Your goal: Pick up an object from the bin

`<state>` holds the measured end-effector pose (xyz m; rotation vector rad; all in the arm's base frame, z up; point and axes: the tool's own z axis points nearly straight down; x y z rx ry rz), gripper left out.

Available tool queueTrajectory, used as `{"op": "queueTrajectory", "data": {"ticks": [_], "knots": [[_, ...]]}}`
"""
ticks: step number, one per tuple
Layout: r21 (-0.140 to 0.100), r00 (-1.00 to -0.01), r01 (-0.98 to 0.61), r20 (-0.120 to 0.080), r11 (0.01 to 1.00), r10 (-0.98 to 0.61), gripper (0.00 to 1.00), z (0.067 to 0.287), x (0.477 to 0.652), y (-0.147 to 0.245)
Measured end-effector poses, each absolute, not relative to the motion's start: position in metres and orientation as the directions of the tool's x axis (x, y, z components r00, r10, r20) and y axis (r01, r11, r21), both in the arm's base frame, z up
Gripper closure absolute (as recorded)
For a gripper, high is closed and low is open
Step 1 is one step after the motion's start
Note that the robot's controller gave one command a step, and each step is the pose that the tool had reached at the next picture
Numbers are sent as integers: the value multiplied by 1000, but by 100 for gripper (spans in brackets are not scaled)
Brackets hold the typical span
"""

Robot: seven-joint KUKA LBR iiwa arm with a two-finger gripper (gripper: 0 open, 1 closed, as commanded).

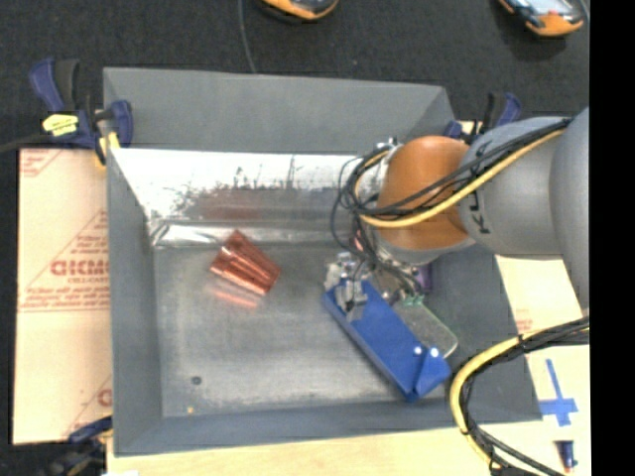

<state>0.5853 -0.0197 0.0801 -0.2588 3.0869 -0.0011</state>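
- Right of the bin's middle, the claw (349,288) sits low over the far-left end of a flat blue slab (397,350). The slab lies slantwise on the floor of the bin (169,365), running toward the near right.
- Whether the claw is released or clenched cannot be told, because the arm's orange cover and cables hide most of it. Nothing can be seen held.
- The slab looks stiff, thin and fairly light, probably plastic with a smooth face, so it may slip.
- Lying flat, its broad faces offer no hold. It seems best taken across its narrow width by the edges, near the end under the claw, though held at one end it would probably tip.
- A clear plastic piece (429,330) lies against the slab's right side and could get caught in the grip.
- A copper-coloured ribbed block (241,269) lies well apart to the left with its sides free, and looks like an easier hold.
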Motion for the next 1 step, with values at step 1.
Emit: {"op": "queueTrajectory", "data": {"ticks": [1], "knots": [[-3,-985,-165,-40,986,-165,100,79,584,-20]]}}
